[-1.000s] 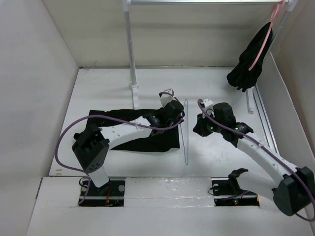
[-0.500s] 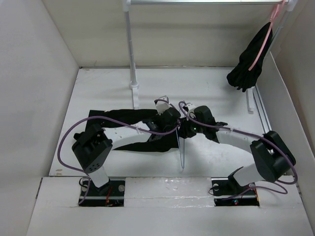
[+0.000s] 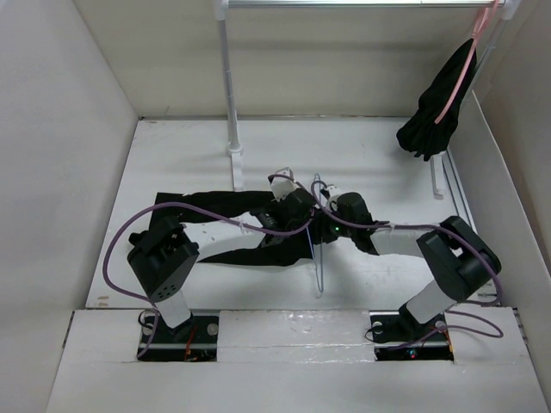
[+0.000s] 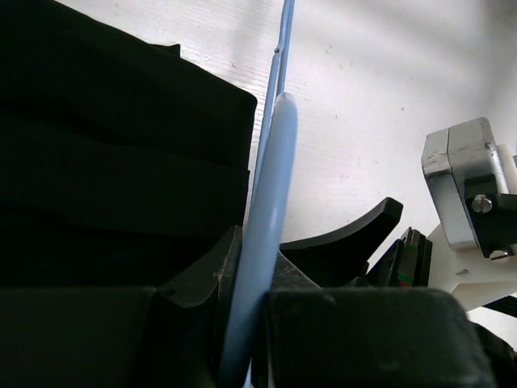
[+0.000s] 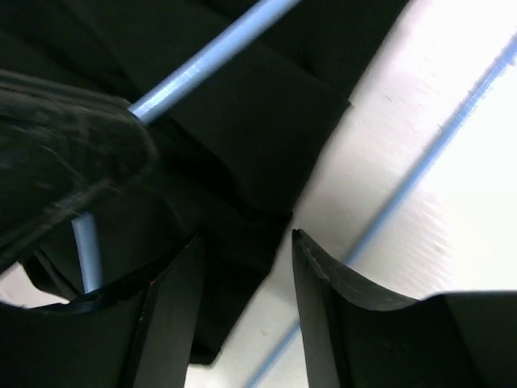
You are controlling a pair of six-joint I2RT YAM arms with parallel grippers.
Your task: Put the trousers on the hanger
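Trousers (image 3: pixel 215 201): lying flat on the table (image 3: pixel 387 155), just on my side of the rail post (image 3: pixel 229 95), running from its left to its right.
Hanger (image 3: pixel 318 267): light blue, lying front to back along the trousers' right end, right of the post.
My left gripper (image 3: pixel 303 222): pinched on the hanger's rod, which runs between the fingers beside the folded cloth edge.
My right gripper (image 5: pixel 242 267): jaws spread, nothing in them; over the trousers' right edge, close against my left gripper.
Cloth contact, right fingers: cannot tell.
Other garment (image 3: pixel 430 112): black bundle on a pink hanger (image 3: pixel 461 77), hanging well right of the post.
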